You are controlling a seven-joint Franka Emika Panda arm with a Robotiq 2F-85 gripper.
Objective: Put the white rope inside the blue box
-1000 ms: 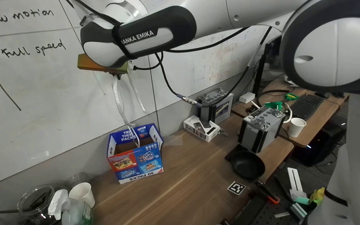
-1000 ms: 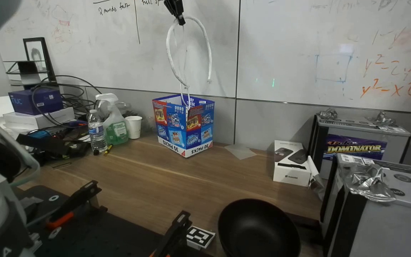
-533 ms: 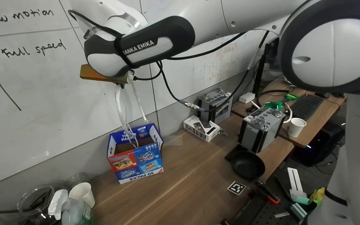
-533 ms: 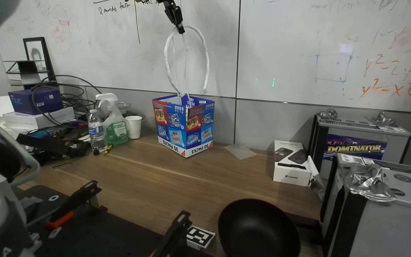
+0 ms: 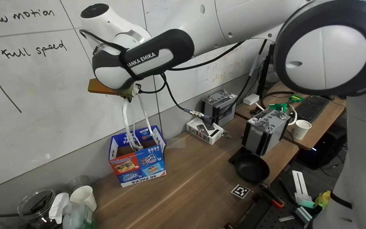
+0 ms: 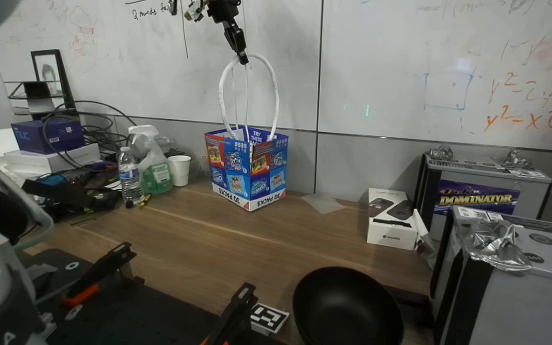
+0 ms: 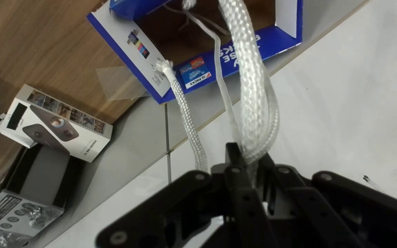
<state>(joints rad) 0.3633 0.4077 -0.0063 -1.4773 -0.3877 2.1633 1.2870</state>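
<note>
My gripper [image 7: 250,155] is shut on the white rope [image 7: 248,62], with the rope pinched between its fingertips. The rope hangs in loops and strands below the gripper. The blue box [image 7: 274,48] is open at the top and lies below the rope. In both exterior views the gripper [image 6: 243,58] stands above the box [image 5: 140,167] [image 6: 269,167]. The lower strands of the rope [image 5: 125,117] [image 6: 275,91] reach into the box opening. One frayed end hangs near the box's side flap. In an exterior view the arm's mount mostly hides the fingers.
A whiteboard wall [image 6: 376,72] stands close behind the box. A spray bottle [image 6: 155,163], a water bottle [image 6: 129,177] and a paper cup [image 6: 179,170] stand beside it. A white product box [image 5: 205,130], grey battery-like units [image 5: 265,130] and a black pan [image 5: 252,168] are on the table.
My gripper has moved down with the rope. The rope's hanging strands have sunk from above the box into its opening. The box has not moved.
</note>
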